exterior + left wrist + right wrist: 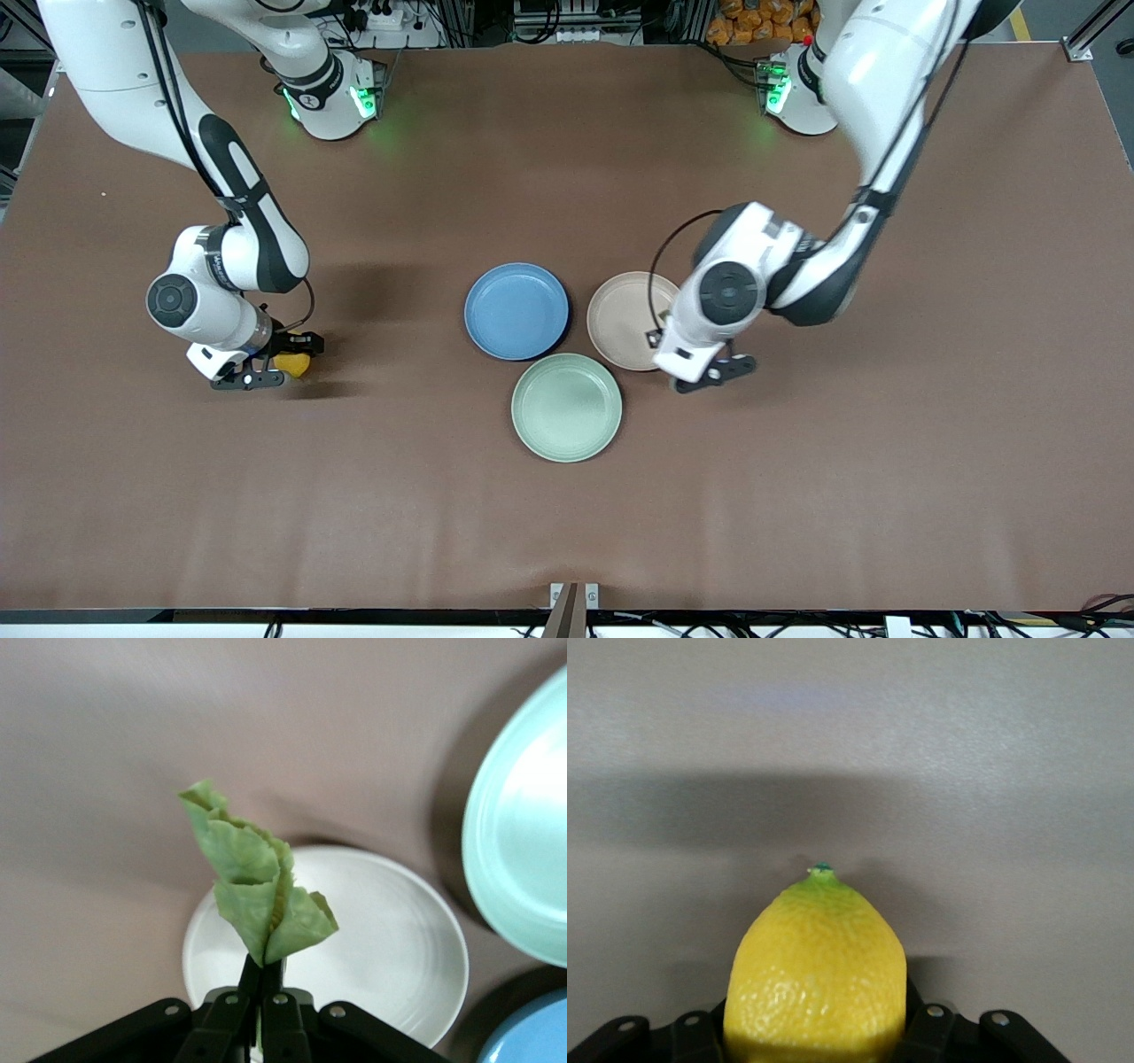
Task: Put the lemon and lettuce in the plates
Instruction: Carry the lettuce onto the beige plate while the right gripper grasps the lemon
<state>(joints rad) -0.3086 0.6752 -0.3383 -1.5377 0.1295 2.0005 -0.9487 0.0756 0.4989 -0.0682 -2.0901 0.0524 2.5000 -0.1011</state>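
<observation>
My right gripper (282, 365) is shut on the yellow lemon (293, 364), low over the bare table toward the right arm's end. The dimpled lemon (819, 974) fills the right wrist view between the jaws of that gripper (819, 1032). My left gripper (263, 981) is shut on the stem end of the green wrinkly lettuce (252, 886) and holds it over the pale beige-pink plate (390, 939). In the front view the left gripper (689, 361) hangs over that plate's (620, 315) rim and hides the lettuce. The blue plate (516, 310) lies beside it, empty.
A pale mint-green plate (567, 408) lies nearer the front camera, touching the gap between the two other plates; it also shows in the left wrist view (523, 842). The blue plate's edge (532, 1036) shows there too. Brown table surrounds them.
</observation>
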